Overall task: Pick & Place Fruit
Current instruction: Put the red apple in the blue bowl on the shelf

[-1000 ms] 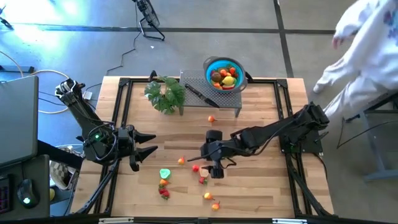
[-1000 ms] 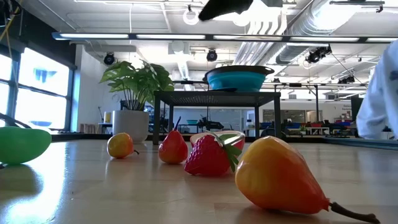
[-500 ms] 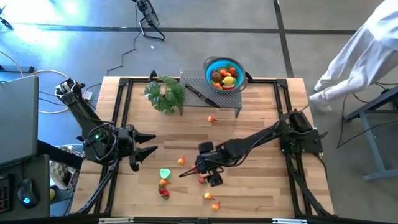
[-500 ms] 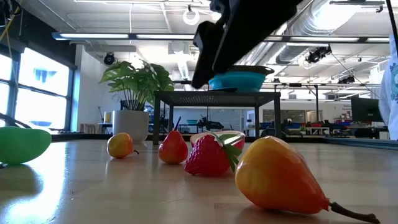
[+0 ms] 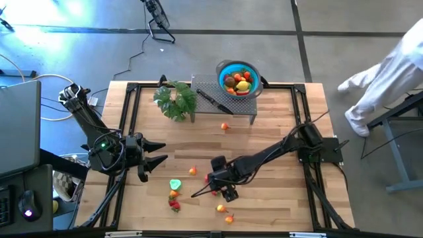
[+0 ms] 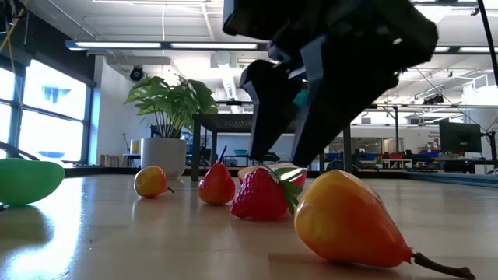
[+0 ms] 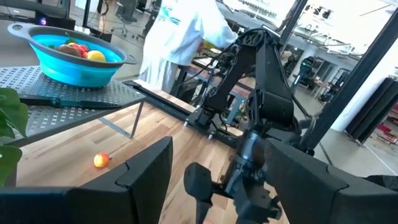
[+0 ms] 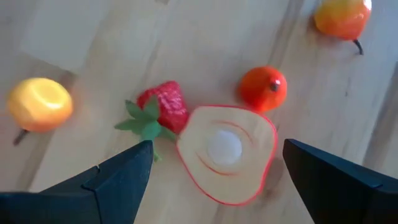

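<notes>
Lowered since before, right gripper [image 8: 211, 177], jaws wide, hovers over red-rimmed pale fruit half [image 8: 225, 158] beside strawberry [image 8: 163, 107].

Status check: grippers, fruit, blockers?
Right gripper open, above halved fruit. Left gripper open, waiting at table's left. Strawberry touching the half.

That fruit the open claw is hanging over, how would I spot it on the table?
Find the right gripper low over the wooden table, jaws open. Directly beneath lies a halved fruit, cut face up: pale flesh, red rim, whitish centre. Its neighbours, a strawberry and round red fruit, are whole.
</notes>
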Robot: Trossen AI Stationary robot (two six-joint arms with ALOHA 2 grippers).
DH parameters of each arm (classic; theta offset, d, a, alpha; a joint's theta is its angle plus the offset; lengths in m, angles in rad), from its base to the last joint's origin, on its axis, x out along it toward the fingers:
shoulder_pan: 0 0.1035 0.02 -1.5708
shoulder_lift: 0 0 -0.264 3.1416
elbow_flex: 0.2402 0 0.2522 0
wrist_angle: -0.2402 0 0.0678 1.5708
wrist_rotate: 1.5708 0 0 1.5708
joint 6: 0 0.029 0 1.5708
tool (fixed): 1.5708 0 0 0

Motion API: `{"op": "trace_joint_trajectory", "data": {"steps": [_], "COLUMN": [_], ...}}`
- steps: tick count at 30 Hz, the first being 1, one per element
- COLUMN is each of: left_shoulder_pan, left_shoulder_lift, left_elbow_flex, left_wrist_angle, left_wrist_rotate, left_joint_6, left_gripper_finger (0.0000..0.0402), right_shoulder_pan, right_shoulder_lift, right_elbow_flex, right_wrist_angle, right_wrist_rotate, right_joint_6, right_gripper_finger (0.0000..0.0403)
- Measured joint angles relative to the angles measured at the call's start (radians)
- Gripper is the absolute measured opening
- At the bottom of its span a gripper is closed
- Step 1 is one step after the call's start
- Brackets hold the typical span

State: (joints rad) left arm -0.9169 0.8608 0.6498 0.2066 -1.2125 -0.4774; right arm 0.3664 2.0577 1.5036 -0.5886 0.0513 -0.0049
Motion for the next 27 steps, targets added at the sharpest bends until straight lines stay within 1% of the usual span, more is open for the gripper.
{"op": "trace_joint_trajectory", "data": {"steps": [4, 14, 27], "left_shoulder_pan": [0.000, 0.000, 0.000], "left_shoulder_lift": [0.000, 0.000, 0.000], "left_elbow_flex": [0.000, 0.000, 0.000], "left_wrist_angle": [-0.001, -0.008, -0.024], "left_wrist_rotate": [0.000, 0.000, 0.000], "left_joint_6": [0.000, -0.006, -0.008], "left_gripper_finger": [0.0248, 0.0248, 0.0248], "right_shoulder_pan": [0.000, 0.000, -0.002], "right_shoulder_lift": [0.015, 0.074, 0.074], "right_elbow_flex": [-0.001, 0.000, 0.000], "right_wrist_angle": [0.005, 0.018, 0.020], "right_wrist_rotate": [0.029, 0.024, 0.024], "right_joint_6": [0.001, 0.007, 0.010], "right_gripper_finger": [0.0352, 0.0352, 0.0352]}}
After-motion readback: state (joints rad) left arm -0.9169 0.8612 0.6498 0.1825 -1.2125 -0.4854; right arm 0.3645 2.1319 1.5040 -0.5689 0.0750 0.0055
